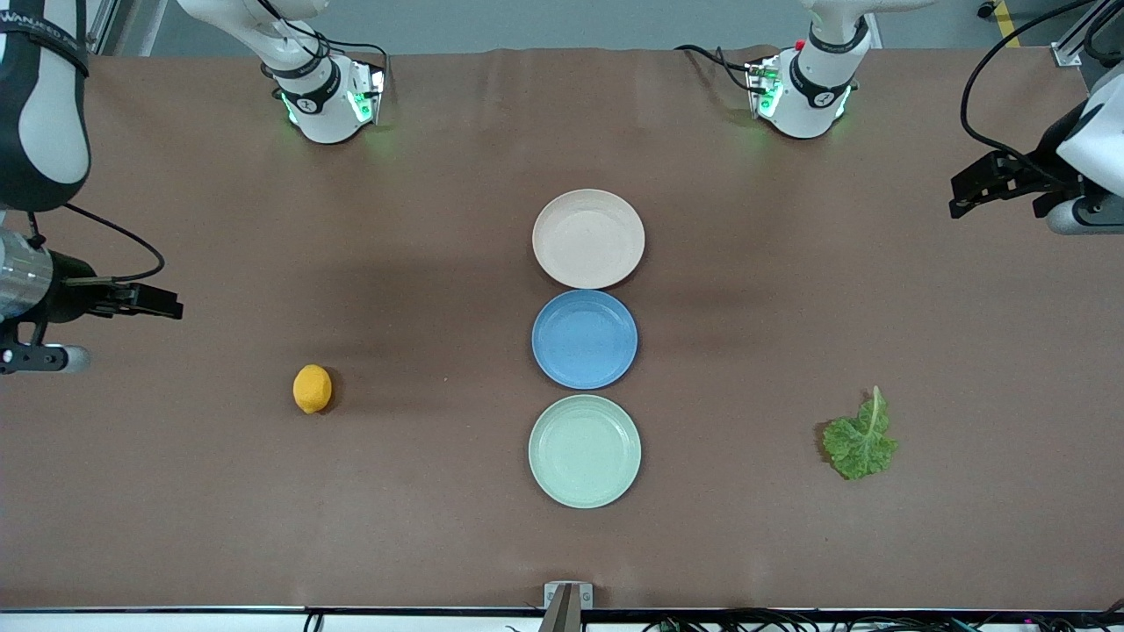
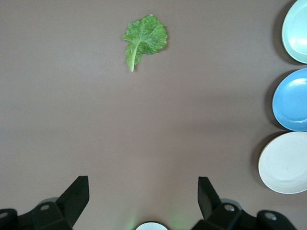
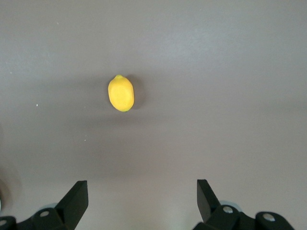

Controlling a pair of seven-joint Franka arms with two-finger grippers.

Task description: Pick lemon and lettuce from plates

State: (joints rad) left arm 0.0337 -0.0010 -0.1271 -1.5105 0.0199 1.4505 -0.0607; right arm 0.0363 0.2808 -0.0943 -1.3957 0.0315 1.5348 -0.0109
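Observation:
The lemon (image 1: 312, 388) lies on the bare brown table toward the right arm's end, on no plate. It also shows in the right wrist view (image 3: 121, 93). The lettuce (image 1: 861, 439) lies on the table toward the left arm's end, also seen in the left wrist view (image 2: 144, 38). The beige-pink plate (image 1: 588, 238) and the pale green plate (image 1: 584, 450) stand empty mid-table. My right gripper (image 1: 171, 303) hangs open and empty above the table by its end, apart from the lemon. My left gripper (image 1: 961, 193) hangs open and empty above the left arm's end, apart from the lettuce.
An empty blue plate (image 1: 584, 339) sits between the two other plates, forming one row down the middle. The left wrist view shows the green plate (image 2: 297, 28), the blue plate (image 2: 292, 100) and the beige plate (image 2: 285, 163). A small metal bracket (image 1: 567, 597) sits at the table's near edge.

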